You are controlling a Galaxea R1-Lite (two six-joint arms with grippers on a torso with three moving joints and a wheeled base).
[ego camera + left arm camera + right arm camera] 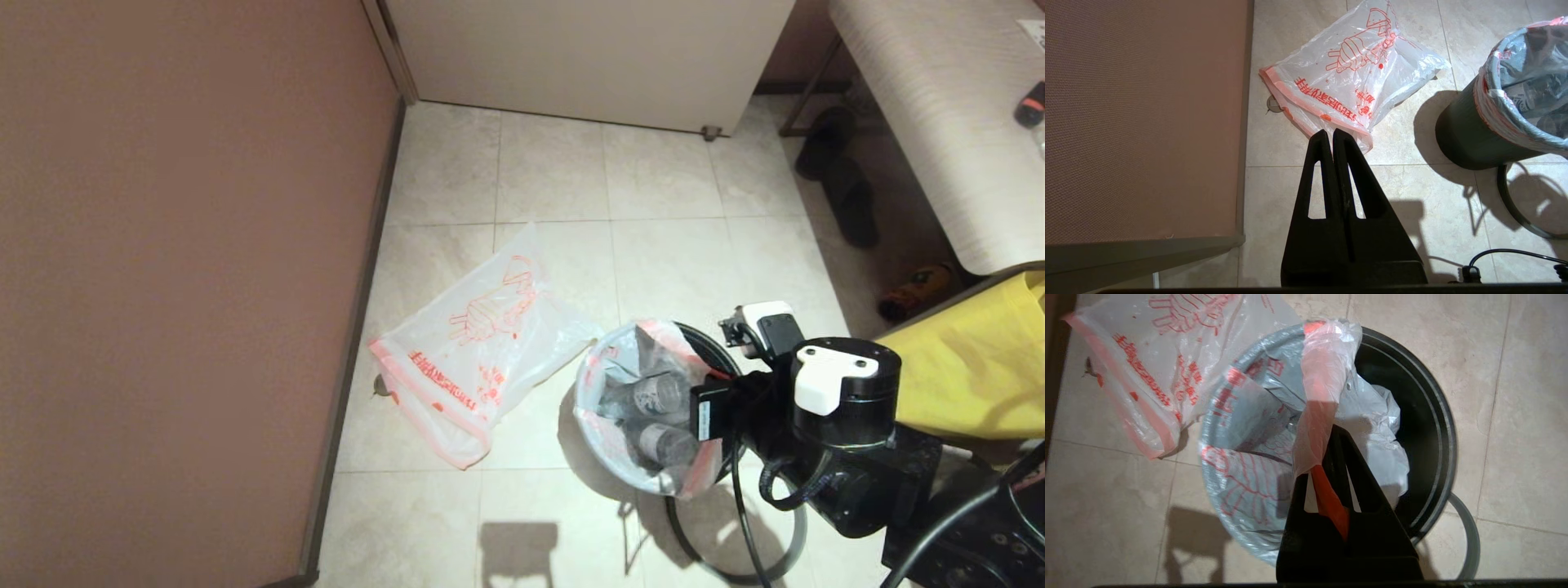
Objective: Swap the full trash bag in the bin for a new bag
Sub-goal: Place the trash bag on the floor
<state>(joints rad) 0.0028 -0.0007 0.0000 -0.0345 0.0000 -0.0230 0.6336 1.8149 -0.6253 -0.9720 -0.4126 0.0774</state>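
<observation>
The small round wastebasket with a grey outside and glossy black inside (709, 347) stands on the pale tiled floor (555, 171), just in front of the robot and slightly to its right. The bulky translucent white plastic bag with a pink-orange hem (608, 384) sits inside this bin. On the side toward the new bag its hem is folded over the bin's edge; on the far side it has come away, baring the black inner wall (1425, 416). Clear plastic bottles (653, 396) lie inside the full bag, one above another in the head view, their labels dimly visible through the film.

The right gripper (1331, 437) hangs over the bin's mouth with its fingers clamped together on a gathered strip of the full bag's hem (1321, 375). The strip runs from the bin's edge to the fingertips, and a fold of orange film shows between the finger bases.

A separate grey hoop (739, 563) lies flat on the floor against the base of the bin, on the robot's side.

The thin translucent white plastic bag with a large orange-red drawing and printed text (482, 347) lies flat on the tiles to the left of the bin, one corner close to it.

The left gripper (1333, 136) hovers above the floor near this new bag's hem, its fingers pressed together and holding nothing.

A yellow fabric bag (971, 376) hangs at the right.
</observation>
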